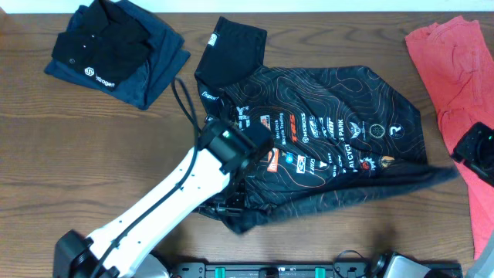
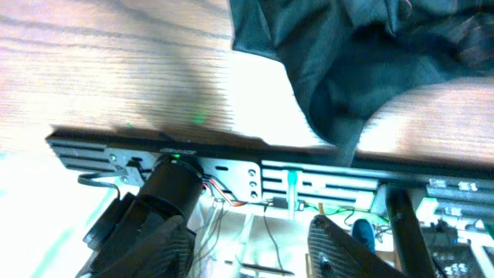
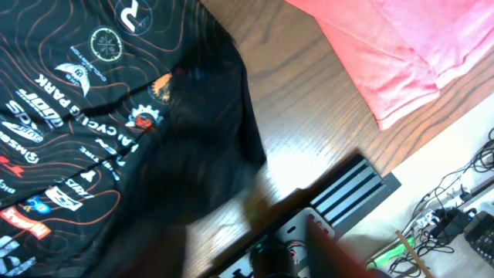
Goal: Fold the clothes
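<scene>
Black sports jersey (image 1: 324,127), logo rows upward, spread across the centre of the tabletop (image 1: 77,154), lower hem rumpled; left gripper (image 2: 251,247) at its lower-left hem, jaws apart, empty; right gripper (image 1: 469,147) over the coral garment (image 1: 448,62) at the right edge, jaws apart.

Overhead: fixed high, facing straight down. Takes in the whole counter (image 1: 93,154), with the jersey (image 1: 324,116) mid-frame and the coral garment (image 1: 455,69) at the right edge.
Left wrist: well above the table, looking steeply down at the wood and the black rail (image 2: 309,174) at the counter's edge; jersey hem at top.
Right wrist: close, tilted, blurred. Sits over the jersey's logos, coral garment upper right.
All three share the jersey.
</scene>
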Tool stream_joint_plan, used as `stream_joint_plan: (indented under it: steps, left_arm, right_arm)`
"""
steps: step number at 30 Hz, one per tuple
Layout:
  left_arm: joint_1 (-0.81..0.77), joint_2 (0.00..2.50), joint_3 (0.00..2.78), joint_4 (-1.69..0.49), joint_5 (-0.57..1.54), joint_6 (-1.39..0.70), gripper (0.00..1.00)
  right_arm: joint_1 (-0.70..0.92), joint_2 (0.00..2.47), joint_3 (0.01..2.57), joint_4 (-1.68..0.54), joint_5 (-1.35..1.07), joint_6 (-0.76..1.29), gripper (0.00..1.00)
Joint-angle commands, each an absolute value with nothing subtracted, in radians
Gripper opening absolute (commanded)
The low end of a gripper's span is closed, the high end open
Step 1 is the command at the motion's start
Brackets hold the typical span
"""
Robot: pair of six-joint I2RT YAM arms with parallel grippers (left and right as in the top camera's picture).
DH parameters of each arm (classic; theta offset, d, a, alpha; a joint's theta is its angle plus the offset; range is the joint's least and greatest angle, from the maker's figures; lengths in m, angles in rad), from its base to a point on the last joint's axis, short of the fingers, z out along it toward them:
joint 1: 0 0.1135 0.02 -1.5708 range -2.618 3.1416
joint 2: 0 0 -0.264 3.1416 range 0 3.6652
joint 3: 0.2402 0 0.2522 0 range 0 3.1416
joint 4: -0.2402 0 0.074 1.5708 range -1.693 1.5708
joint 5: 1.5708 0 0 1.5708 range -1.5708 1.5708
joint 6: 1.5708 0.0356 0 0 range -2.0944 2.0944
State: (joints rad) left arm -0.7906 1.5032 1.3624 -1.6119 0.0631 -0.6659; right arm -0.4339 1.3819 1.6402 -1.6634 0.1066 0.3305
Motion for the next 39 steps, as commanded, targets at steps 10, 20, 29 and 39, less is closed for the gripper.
stream_joint_plan:
  steps: [10,20,29,39]
  left_arm:
    - [-0.770,1.446,1.349,-1.470,-0.089,-0.654,0.78]
    - [-0.532,1.559,1.349,-1.105,-0.123,-0.502,0.41]
    - [-0.340,1.746,1.349,-1.001,-0.048,-0.418,0.25]
    - [-0.270,1.866,1.349,-0.865,0.180,-0.202,0.47]
  right_arm:
    - [-0.437,1.369,1.622,-1.588,0.014,0.296,0.99]
    - [-0.417,1.369,1.617,-1.593,-0.047,0.219,0.84]
    - [-0.418,1.369,1.552,-1.558,-0.057,0.219,0.85]
    - [-0.418,1.369,1.418,-1.455,-0.087,0.219,0.85]
